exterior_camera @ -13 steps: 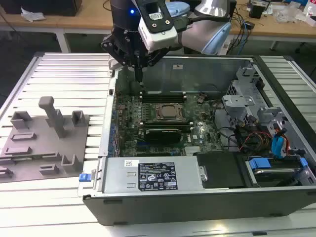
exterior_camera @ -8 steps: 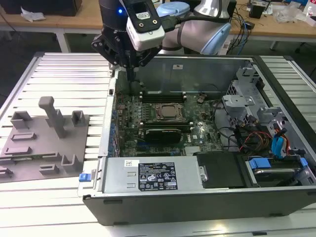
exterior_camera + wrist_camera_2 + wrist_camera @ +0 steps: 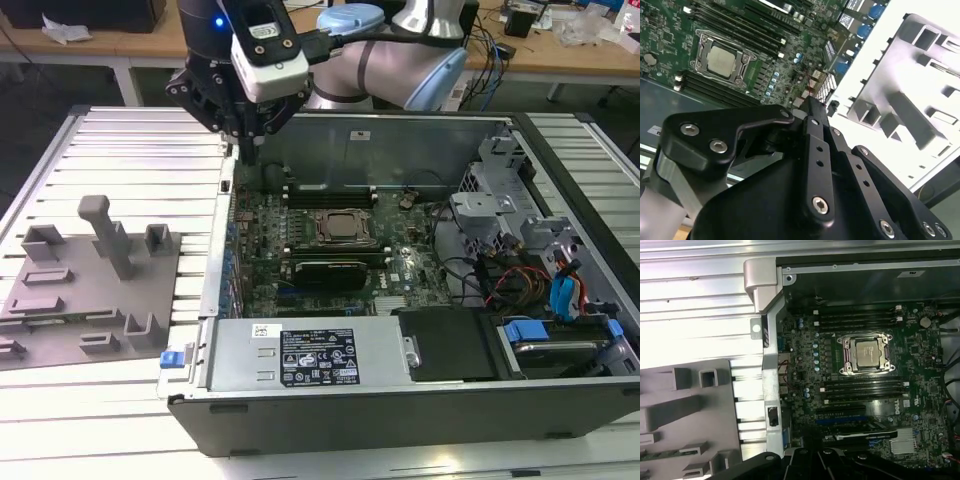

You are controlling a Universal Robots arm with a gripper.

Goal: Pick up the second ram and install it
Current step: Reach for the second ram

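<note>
Clenched on nothing, my end effector hangs over the computer case's corner. The second ram lies in the grey fixture. I judge it best to approach released and square to its long edges.

Both wrist views show motherboard and fixture from well above

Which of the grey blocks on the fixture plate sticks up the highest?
The tall post with the wider cap, near the middle of the plate; the other blocks around it are low and squat.
</note>
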